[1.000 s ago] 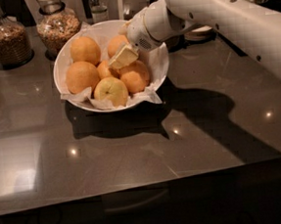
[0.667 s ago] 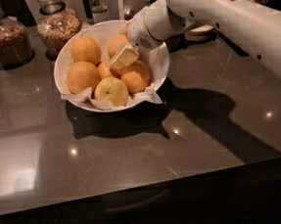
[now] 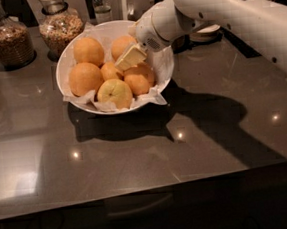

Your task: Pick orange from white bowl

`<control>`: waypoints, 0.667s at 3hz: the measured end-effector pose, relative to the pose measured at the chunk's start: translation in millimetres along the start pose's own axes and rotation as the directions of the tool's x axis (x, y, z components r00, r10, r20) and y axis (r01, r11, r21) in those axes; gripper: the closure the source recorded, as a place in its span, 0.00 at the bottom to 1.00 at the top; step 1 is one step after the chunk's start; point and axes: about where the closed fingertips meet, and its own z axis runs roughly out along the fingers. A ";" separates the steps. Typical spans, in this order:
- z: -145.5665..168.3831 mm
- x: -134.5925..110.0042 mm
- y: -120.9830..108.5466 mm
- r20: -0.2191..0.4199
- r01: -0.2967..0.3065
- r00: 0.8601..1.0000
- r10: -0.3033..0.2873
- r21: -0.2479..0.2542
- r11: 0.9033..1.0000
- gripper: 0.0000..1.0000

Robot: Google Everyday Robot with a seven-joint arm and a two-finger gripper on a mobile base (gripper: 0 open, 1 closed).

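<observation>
The white bowl (image 3: pixel 66 60), lined with crumpled white paper, stands on the dark counter at the upper left of centre. It holds several oranges, among them one at the back left (image 3: pixel 89 51), one at the left (image 3: pixel 85 77) and one at the right (image 3: pixel 139 79). A paler yellowish fruit (image 3: pixel 114 93) lies at the front. My gripper (image 3: pixel 129 57) reaches in from the upper right. It hangs low over the middle of the bowl, just above a small orange (image 3: pixel 110 70) and next to the back orange (image 3: pixel 121 45).
Two glass jars of grain stand behind the bowl, one at the far left (image 3: pixel 5 39) and one beside it (image 3: pixel 61 24). A white saucer (image 3: pixel 207 29) lies behind my arm. The glossy counter (image 3: pixel 137 157) ends at a front edge near the bottom.
</observation>
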 end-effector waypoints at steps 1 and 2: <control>-1.0 -1.6 -0.8 0.000 0.000 1.000 0.000 0.000 1.000 0.26; 1.2 0.0 -1.3 -0.030 0.000 1.000 0.000 0.009 1.000 0.26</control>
